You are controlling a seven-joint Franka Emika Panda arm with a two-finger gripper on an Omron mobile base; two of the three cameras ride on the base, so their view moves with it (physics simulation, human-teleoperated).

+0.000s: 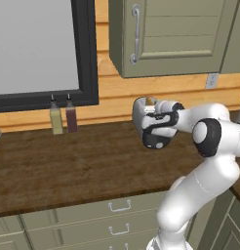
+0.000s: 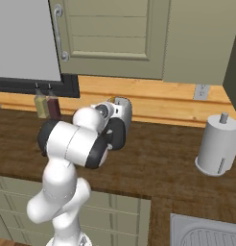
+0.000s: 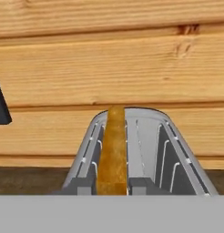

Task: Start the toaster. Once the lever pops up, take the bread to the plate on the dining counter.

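The silvery-white toaster stands at the back of the dark wood worktop, against the plank wall. Its black end panel faces the front. In the hand view I look down along its slots. The tan-brown bread stands upright in the left slot, and its top edge pokes out of the toaster. My gripper hangs over the toaster with a fingertip pressed on each face of the slice, shut on it. The plate and the dining counter are out of view.
Two bottles stand by the wall under the dark-framed window. A paper towel roll sits at the right, with a sink in front of it. Green wall cupboards hang above the toaster.
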